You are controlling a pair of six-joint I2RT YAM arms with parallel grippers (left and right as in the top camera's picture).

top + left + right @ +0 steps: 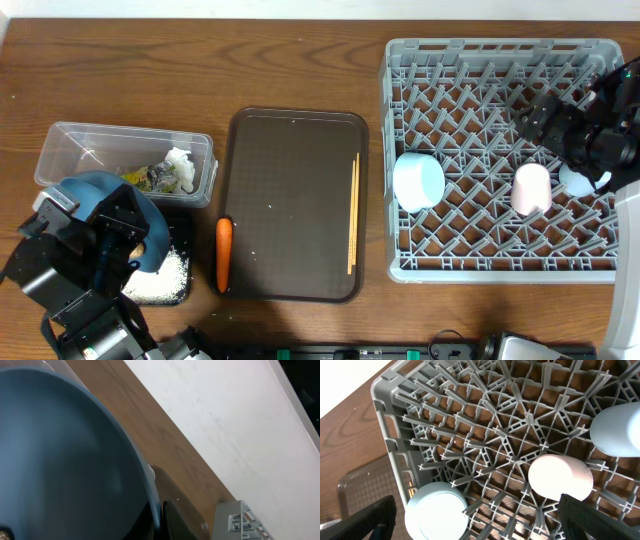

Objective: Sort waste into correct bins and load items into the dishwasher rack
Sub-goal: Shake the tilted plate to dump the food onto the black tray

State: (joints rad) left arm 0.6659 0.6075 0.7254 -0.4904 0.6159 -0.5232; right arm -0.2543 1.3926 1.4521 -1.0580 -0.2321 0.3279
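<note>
My left gripper [132, 243] is shut on the rim of the large blue bowl [100, 187], which stands tilted over the black tray [186, 232] holding white rice [160, 277]. In the left wrist view the bowl [65, 460] fills the left side, and a dark finger [177, 521] presses its edge. The clear tub [70, 148] holds the wrapper [150, 177] and tissue [181, 163]. My right gripper [540, 118] hangs open above the rack [500, 55], holding nothing. Below it sit the upturned bowl [436, 512], pink cup [560, 477] and light blue cup [617, 430].
A dark brown serving tray [290, 190] lies mid-table with the carrot [224, 252] at its left edge and the chopsticks [352, 212] along its right side. The rack's far left corner [240, 520] shows in the left wrist view.
</note>
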